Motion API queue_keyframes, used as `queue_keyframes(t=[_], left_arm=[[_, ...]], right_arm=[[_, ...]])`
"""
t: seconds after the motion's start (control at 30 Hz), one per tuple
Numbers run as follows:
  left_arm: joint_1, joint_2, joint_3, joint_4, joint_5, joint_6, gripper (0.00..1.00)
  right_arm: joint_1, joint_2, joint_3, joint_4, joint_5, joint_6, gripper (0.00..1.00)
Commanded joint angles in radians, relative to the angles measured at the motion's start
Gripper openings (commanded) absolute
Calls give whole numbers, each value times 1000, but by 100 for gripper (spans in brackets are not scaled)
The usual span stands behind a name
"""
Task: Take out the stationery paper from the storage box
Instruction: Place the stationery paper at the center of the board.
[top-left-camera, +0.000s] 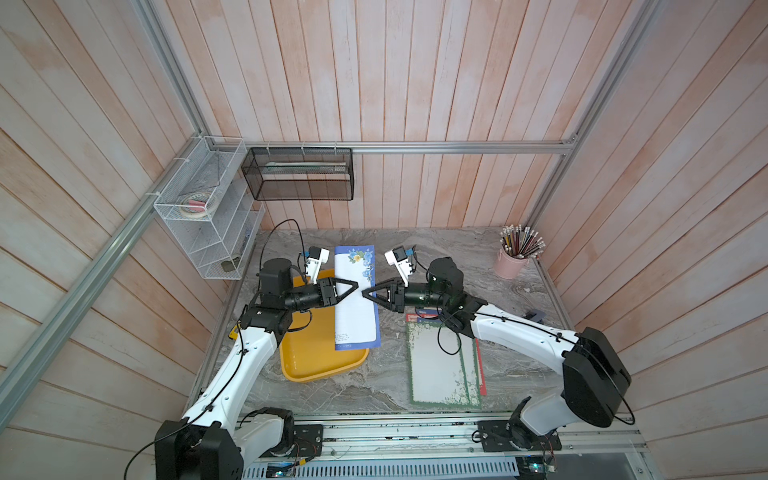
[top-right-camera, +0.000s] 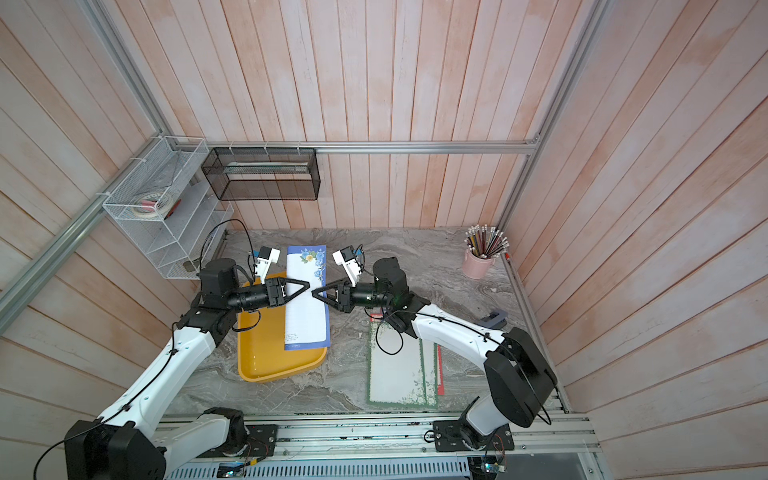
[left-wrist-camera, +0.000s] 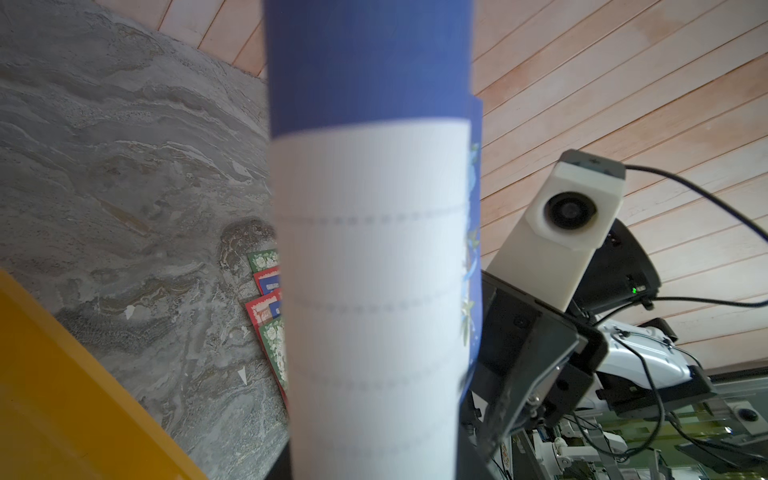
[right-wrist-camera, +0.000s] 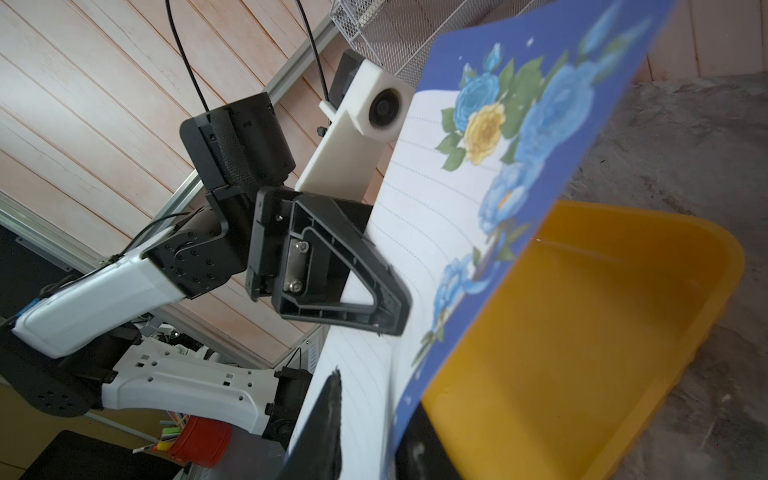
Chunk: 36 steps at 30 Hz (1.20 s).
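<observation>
Between left claw (top-left-camera: 354, 286) and right claw (top-left-camera: 366, 294), the sheet (top-left-camera: 356, 320) is hanging curled; left is pinching it, right is about to close on it. Tray (top-left-camera: 311, 357) is lying below the left claw. We're reading this as handover: left releasing next, right carrying off.

A pink cup (top-left-camera: 510, 268) of pencils (top-left-camera: 522, 241) (far right corner) stands on the marble table (top-left-camera: 457, 266).

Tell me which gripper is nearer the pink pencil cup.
Right. The right gripper sits on the cup side of the blue sheet; the left gripper reaches from its far side.
</observation>
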Motion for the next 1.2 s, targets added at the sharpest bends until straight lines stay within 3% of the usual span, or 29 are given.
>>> queue_keyframes(t=[0.0,0.07,0.2,0.27,0.47,0.6,0.73,0.87,1.0,1.17], left_arm=[[-3,-11,-13,15,-22,9,38],[-3,-13,-15,24,-22,1,38],[-3,-29,-12,17,-30,10,39],[-3,-38,-10,4,-43,23,42],[-3,-79,-4,-30,-181,67,78],[3,-117,-8,-8,-276,78,90],[16,-161,-15,34,-320,86,94],[25,-184,-17,64,-361,82,95],[26,-175,-15,104,-363,47,95],[26,-152,-18,147,-357,7,95]], right_arm=[[27,55,47,34,-23,56,24],[35,74,61,49,-26,82,22],[39,82,74,32,-16,94,3],[39,68,68,13,0,78,0],[39,7,51,-52,6,35,0],[34,-61,38,-150,-46,-1,0],[-25,-152,8,-451,-3,-11,0],[-154,-305,-162,-601,-29,72,0],[-284,-421,-265,-848,-18,10,0],[-405,-458,-350,-1086,-2,-94,0]])
